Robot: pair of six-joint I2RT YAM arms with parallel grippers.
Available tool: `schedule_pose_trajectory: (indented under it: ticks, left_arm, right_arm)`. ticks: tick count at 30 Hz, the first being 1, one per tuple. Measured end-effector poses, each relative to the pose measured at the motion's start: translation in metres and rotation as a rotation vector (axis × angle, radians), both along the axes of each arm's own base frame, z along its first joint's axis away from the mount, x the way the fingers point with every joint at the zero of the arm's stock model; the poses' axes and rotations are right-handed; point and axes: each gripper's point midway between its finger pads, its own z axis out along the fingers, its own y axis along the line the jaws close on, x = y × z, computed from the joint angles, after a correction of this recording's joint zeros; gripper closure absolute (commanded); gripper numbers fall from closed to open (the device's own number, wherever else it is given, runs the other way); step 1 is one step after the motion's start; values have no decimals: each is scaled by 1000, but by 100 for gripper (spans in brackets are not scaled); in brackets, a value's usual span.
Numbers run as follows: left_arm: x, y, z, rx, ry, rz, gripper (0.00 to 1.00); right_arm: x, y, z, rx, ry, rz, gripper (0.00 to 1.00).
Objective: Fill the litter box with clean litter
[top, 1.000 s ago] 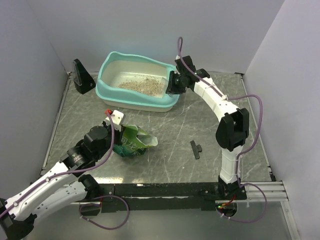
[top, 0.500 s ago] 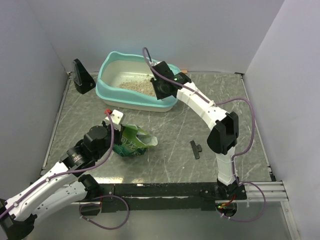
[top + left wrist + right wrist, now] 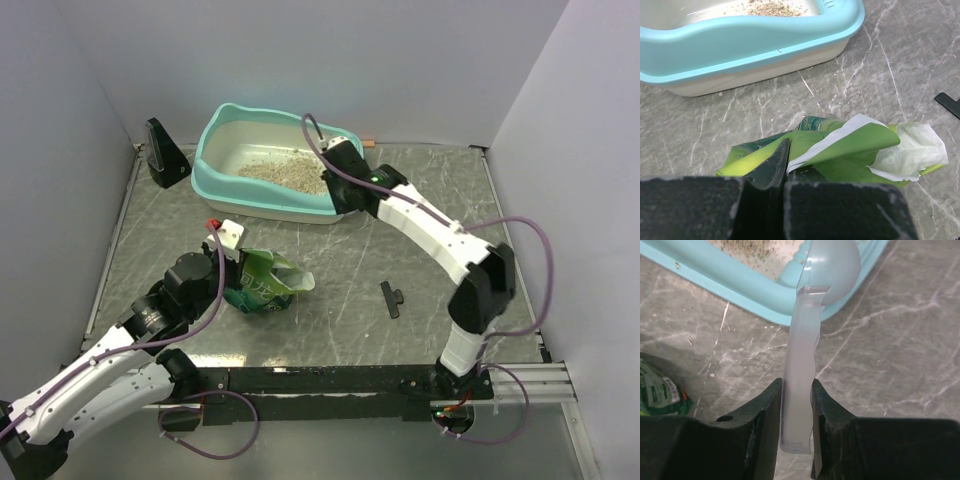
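Observation:
The litter box (image 3: 214, 181) stands at the back, turquoise-rimmed and cream inside, with clean litter (image 3: 284, 172) spread over its floor. In the right wrist view my right gripper (image 3: 796, 390) is shut on the handle of a translucent scoop (image 3: 802, 340). The scoop's bowl hangs over the box's rim (image 3: 740, 282) at the near right corner. My left gripper (image 3: 784, 150) is shut on the crumpled green pouch (image 3: 840, 150). The pouch (image 3: 266, 282) is held up above the table in front of the box, its white-lined mouth facing right.
A black wedge-shaped block (image 3: 165, 152) stands left of the box by the left wall. A small black T-shaped piece (image 3: 391, 298) lies on the marbled table (image 3: 330, 260) right of the pouch. Pale walls close in three sides.
My right gripper swung with the scoop from the box's right end over the litter, then drew back to the near right corner. The left arm and pouch have not moved.

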Motion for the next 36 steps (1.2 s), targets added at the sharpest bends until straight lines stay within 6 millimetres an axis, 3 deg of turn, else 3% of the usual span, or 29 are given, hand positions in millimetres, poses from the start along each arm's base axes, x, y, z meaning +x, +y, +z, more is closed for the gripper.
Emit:
schedule_pose_trajectory:
  ticks: [3, 5, 9, 12, 17, 20, 26, 29, 30, 35, 36]
  left_arm:
    - [0, 2, 2, -3, -5, 6, 99]
    - [0, 2, 2, -5, -7, 7, 99]
    - [0, 4, 3, -6, -11, 14, 99]
    - [0, 5, 4, -9, -14, 17, 99]
    - [-1, 6, 6, -14, -19, 20, 99]
    - [-1, 9, 9, -21, -30, 30, 99]
    - [-4, 17, 17, -40, -54, 52, 99]
    - [-5, 19, 19, -46, -58, 60, 99]
    - [-5, 19, 19, -46, -58, 60, 99]
    - [-6, 21, 19, -50, -60, 63, 99]
    - [-6, 21, 19, -51, -60, 64, 99]
  right_arm:
    - [-11, -16, 22, 43, -63, -25, 100]
    - [-21, -37, 34, 74, -101, -57, 100]
    - [-29, -82, 38, 99, -140, -165, 100]
    - [-33, -121, 18, 100, -133, -269, 100]
    - [-38, -169, -43, 79, -47, -395, 100]
    - [-44, -183, -68, 64, 0, -417, 100]
    - [-36, -195, -95, 86, 18, -424, 97]
    - [-31, -196, -113, 95, 70, -429, 78]
    - [-30, -197, -119, 95, 88, -433, 67]
    - [-26, -206, -143, 138, 158, -476, 50]
    - [-26, -208, -145, 146, 167, -481, 40]
